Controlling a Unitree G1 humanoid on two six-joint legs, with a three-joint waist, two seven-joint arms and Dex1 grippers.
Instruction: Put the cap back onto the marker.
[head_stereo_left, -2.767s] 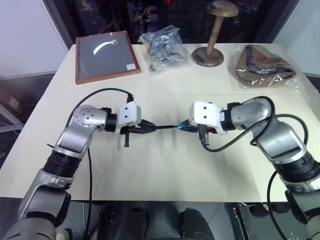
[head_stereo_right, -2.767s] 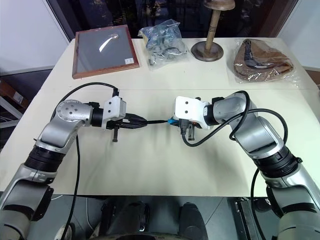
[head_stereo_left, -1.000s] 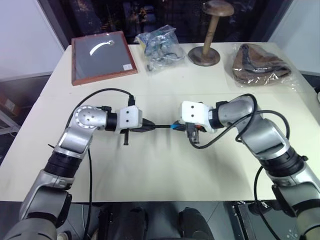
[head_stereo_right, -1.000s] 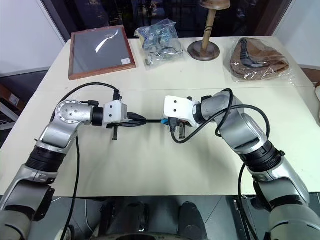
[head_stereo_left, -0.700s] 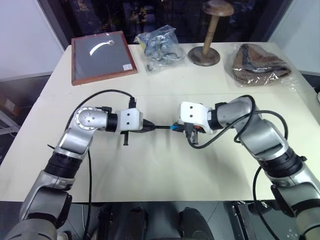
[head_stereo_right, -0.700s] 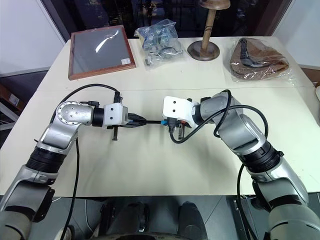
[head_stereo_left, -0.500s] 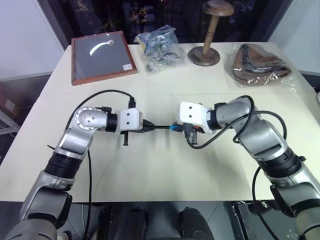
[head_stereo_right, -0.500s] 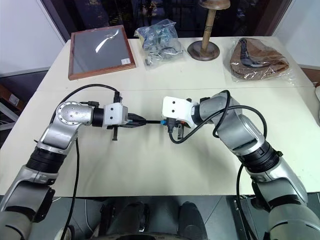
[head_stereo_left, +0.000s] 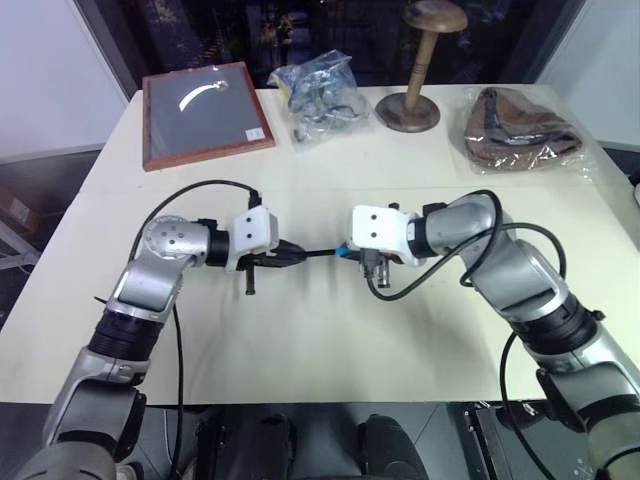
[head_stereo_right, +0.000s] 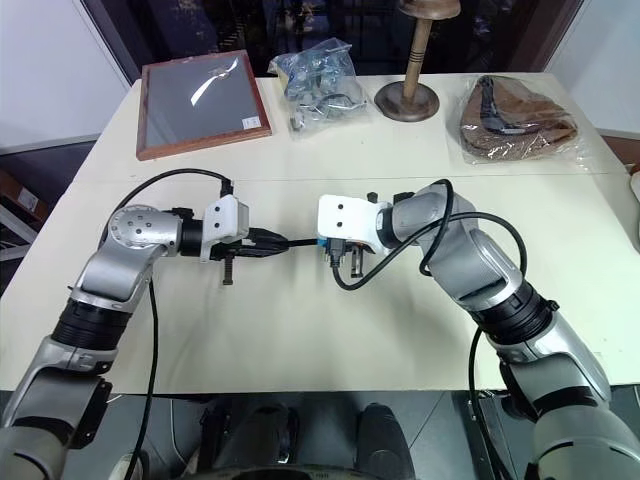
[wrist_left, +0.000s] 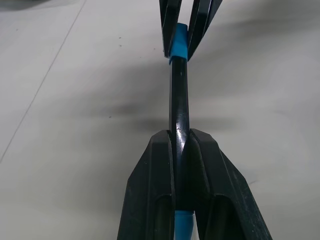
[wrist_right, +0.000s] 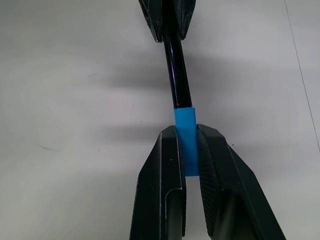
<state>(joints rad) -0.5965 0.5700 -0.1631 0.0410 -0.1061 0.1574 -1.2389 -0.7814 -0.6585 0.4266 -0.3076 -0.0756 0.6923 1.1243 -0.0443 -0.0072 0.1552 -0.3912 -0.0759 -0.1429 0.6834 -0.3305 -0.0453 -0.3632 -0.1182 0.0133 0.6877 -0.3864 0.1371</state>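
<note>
The thin black marker (head_stereo_left: 318, 253) hangs level above the table, stretched between both grippers. My left gripper (head_stereo_left: 288, 254) is shut on its black shaft (wrist_left: 179, 100), and a light blue tail section (wrist_left: 183, 222) shows behind the fingers. The light blue cap (wrist_right: 184, 120) sits on the marker's far end, in line with the shaft (wrist_right: 176, 75). My right gripper (wrist_right: 185, 132) is shut on the cap, which also appears as a small blue spot (head_stereo_left: 343, 253) between the two hands. The two grippers point at each other, a short stretch of bare shaft apart.
Along the back of the pale table (head_stereo_left: 300, 340) stand a framed dark board (head_stereo_left: 205, 112), a clear bag of metal parts (head_stereo_left: 320, 85), a wooden stand (head_stereo_left: 412, 105) and a brown item in plastic (head_stereo_left: 525, 128). Black cables loop from both wrists.
The left wrist has rolled a little about the marker's line. Both hands have kept their place, still shut on the marker and the cap.
</note>
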